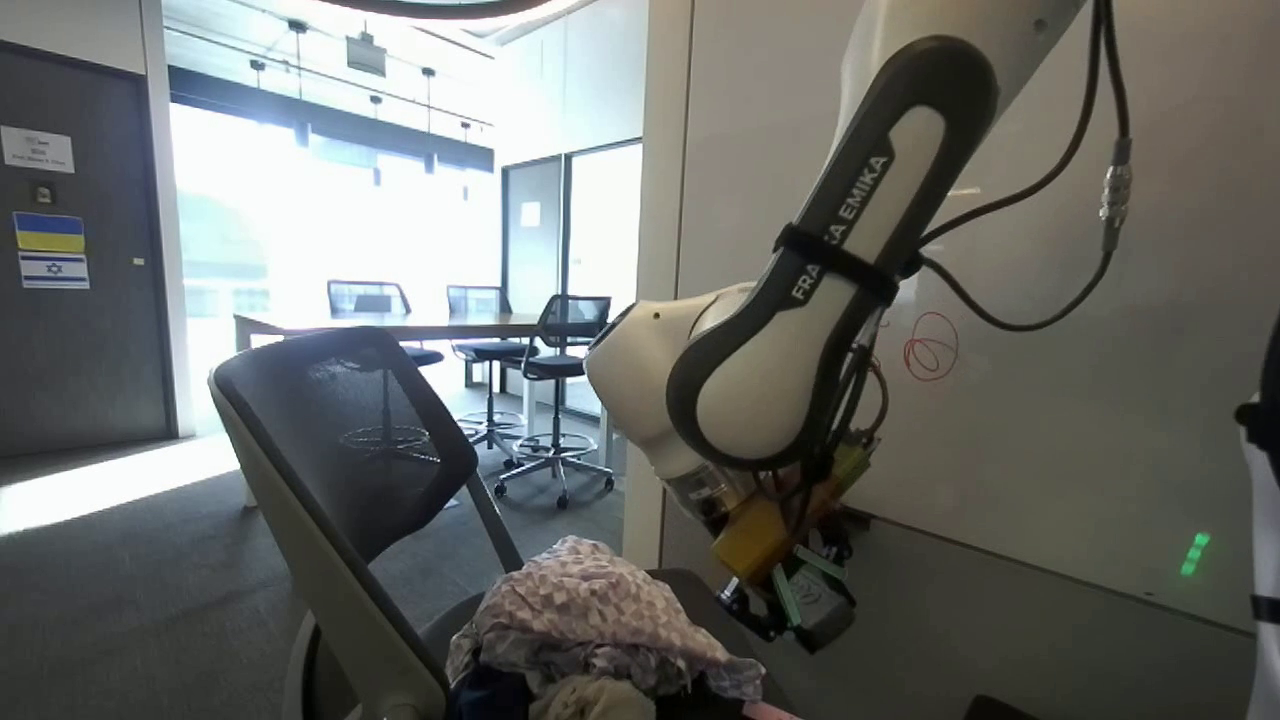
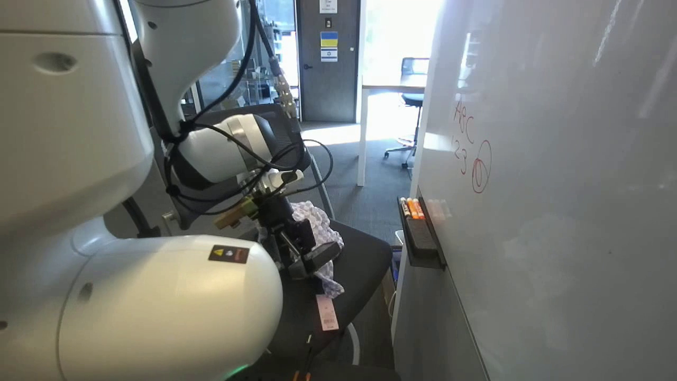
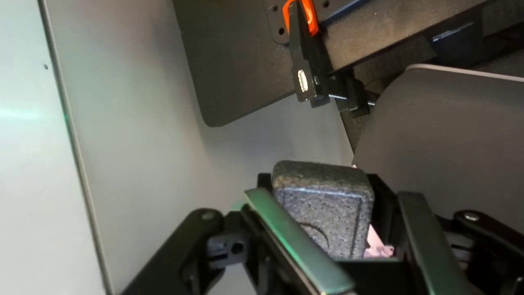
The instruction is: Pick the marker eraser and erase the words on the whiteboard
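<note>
A grey speckled rectangular block, which I take as the marker eraser (image 3: 323,217), sits between both fingers in the wrist view. It also shows in both exterior views (image 1: 822,606) (image 2: 323,255). My gripper (image 1: 806,598) is shut on it and holds it tilted in the air by the chair, apart from the whiteboard (image 1: 1060,450). The whiteboard also shows in an exterior view (image 2: 560,222) and at the wrist view's left edge (image 3: 24,184). Red words (image 2: 464,121), numbers and circular scribbles (image 2: 480,168) are on it; a scribble (image 1: 931,346) shows beside the arm.
A dark ledge (image 2: 427,261) on the whiteboard holds several markers (image 2: 412,208) and a dark block (image 2: 421,234). A chair (image 2: 365,259) with patterned cloth (image 1: 590,610) stands below the gripper. A clamp (image 3: 305,78) grips a dark tabletop (image 3: 241,69). Cables loop beside the arm.
</note>
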Available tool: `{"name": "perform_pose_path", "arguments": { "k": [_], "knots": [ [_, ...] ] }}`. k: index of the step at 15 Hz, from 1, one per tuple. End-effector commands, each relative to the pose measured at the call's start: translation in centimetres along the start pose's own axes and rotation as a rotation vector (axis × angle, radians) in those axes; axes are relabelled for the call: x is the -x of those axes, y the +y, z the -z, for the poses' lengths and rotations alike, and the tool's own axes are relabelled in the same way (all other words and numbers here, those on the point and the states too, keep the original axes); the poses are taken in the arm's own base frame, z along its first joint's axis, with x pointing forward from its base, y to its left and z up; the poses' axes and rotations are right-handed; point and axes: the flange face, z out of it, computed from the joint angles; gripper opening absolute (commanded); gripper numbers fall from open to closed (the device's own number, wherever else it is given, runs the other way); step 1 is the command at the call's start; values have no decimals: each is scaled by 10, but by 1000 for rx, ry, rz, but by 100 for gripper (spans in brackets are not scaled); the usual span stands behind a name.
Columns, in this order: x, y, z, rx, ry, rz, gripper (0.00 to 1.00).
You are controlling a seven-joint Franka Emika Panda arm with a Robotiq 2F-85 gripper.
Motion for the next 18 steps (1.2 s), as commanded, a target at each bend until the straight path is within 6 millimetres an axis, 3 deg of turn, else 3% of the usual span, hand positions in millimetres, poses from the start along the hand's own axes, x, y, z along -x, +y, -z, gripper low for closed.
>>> {"name": "perform_pose_path", "arguments": {
  "k": [1, 9, 14, 18],
  "knots": [
    [18, 24, 37, 83, 192, -23, 33],
    [45, 60, 83, 303, 564, -6, 33],
    [31, 93, 108, 392, 784, -65, 33],
    [8, 112, 105, 437, 936, -195, 33]
  ]
}}
